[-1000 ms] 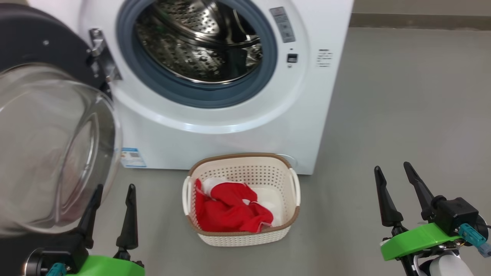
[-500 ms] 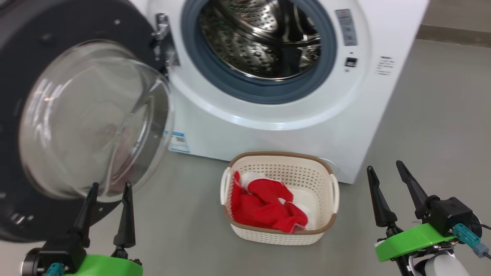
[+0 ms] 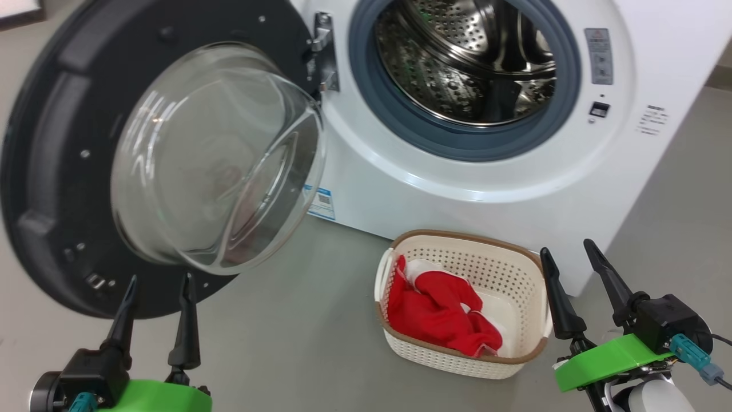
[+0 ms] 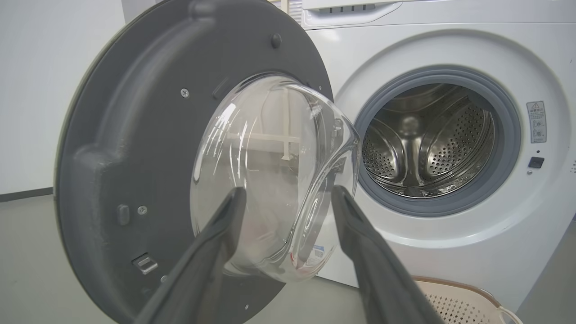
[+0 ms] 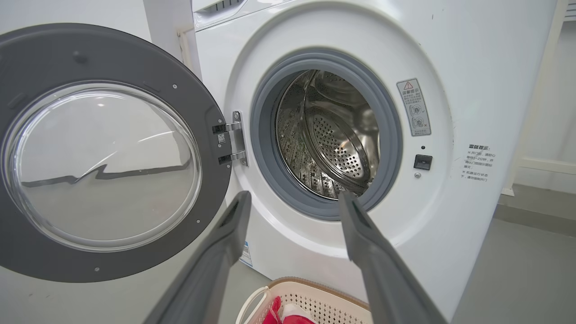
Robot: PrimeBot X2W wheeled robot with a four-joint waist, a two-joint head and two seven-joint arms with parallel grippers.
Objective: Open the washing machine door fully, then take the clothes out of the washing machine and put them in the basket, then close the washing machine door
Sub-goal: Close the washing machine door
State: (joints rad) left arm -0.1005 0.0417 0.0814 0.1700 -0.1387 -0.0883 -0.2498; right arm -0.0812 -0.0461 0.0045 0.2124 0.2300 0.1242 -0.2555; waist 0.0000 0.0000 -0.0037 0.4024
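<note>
Door (image 3: 51, 171) stood swung wide on washer (image 3: 400, 183) hinge, glass bowl bulging toward me. Red clothes (image 3: 440, 315) lay in basket (image 3: 457, 360) on floor (image 3: 297, 343) before washer. My left gripper (image 3: 160, 276) hung below door, right gripper (image 3: 565, 246) just beside basket. All 4 fingers spread wide, gripping nothing.

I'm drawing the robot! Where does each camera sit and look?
Head view: on the head, looking down at washing machine, basket, clothes; left hand and right hand show.
Left wrist view: on that wrist, facing the washing machine door; its fingers show.
Right wrist view: on that wrist, facing the drum; its fingers show.
Both wrist views share door and drum.
</note>
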